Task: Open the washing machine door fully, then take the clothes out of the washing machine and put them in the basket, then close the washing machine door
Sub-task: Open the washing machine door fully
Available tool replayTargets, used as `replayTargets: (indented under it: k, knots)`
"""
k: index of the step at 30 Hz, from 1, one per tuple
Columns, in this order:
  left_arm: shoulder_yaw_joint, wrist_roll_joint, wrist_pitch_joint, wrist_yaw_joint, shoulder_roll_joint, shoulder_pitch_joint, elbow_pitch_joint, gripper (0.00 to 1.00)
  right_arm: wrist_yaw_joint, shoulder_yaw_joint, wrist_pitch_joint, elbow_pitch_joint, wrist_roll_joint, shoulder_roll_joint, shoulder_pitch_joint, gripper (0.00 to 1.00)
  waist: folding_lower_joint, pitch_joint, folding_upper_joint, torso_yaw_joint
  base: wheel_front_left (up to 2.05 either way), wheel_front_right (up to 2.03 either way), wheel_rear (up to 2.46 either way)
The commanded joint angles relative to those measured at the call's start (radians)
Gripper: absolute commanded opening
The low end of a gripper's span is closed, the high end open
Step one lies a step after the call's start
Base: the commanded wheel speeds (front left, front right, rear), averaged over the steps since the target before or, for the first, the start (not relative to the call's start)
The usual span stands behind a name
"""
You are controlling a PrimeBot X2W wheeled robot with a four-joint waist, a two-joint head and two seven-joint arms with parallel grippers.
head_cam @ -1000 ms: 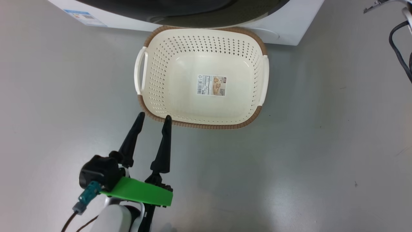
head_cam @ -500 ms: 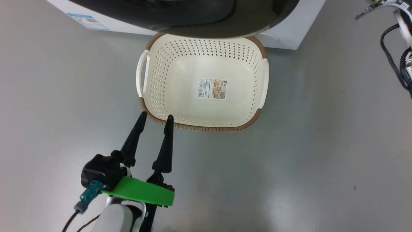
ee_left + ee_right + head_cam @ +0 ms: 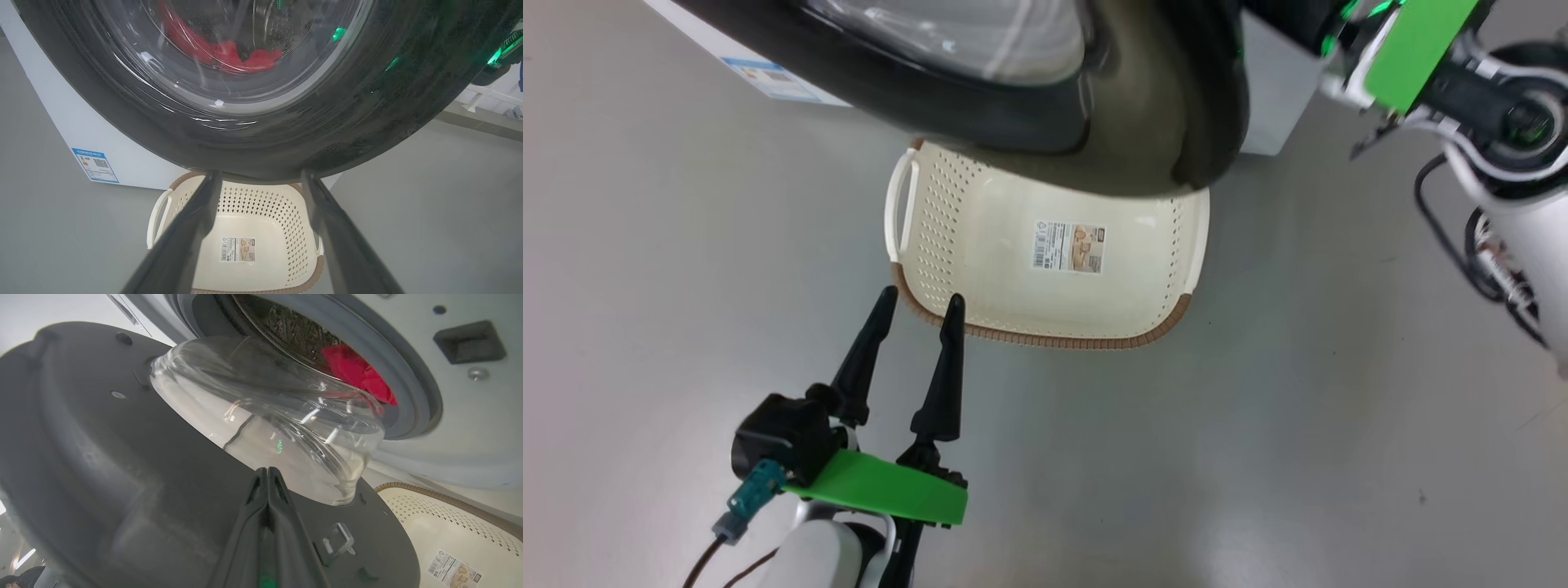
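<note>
Washing machine door (image 3: 1013,122) ajar over basket (image 3: 1045,337), red clothes (image 3: 355,373) in drum (image 3: 294,330), left gripper (image 3: 920,295) wide, right gripper (image 3: 267,473) pinched closed

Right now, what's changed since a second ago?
The washing machine door has swung out over the far part of the basket, and the right arm has come into view at upper right. The left tool stays open by the near rim; basket still empty.

Grey floor (image 3: 1298,425) w/ basket (image 3: 1054,340) by washing machine (image 3: 61,118).

Black-rimmed door (image 3: 980,122) ajar above cream basket (image 3: 1013,286); red clothes (image 3: 359,373) inside washing machine (image 3: 470,416).
</note>
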Motion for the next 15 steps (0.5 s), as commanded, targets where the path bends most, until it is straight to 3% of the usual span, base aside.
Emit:
replayTargets:
  k: [1,15]
  knots:
    - [0.031,-0.001,-0.009,0.005,0.018,0.024,-0.023,1.00,0.008,0.007,0.006,-0.035,-0.010,0.024,0.037,0.00,0.0000,-0.013,-0.0001,0.003,0.00,0.00,0.00]
    - [0.034,0.000,-0.009,0.008,0.018,0.045,-0.036,1.00,0.008,0.048,0.044,-0.110,-0.014,0.048,0.142,0.00,0.0000,-0.052,-0.0001,0.005,0.00,0.00,0.00]
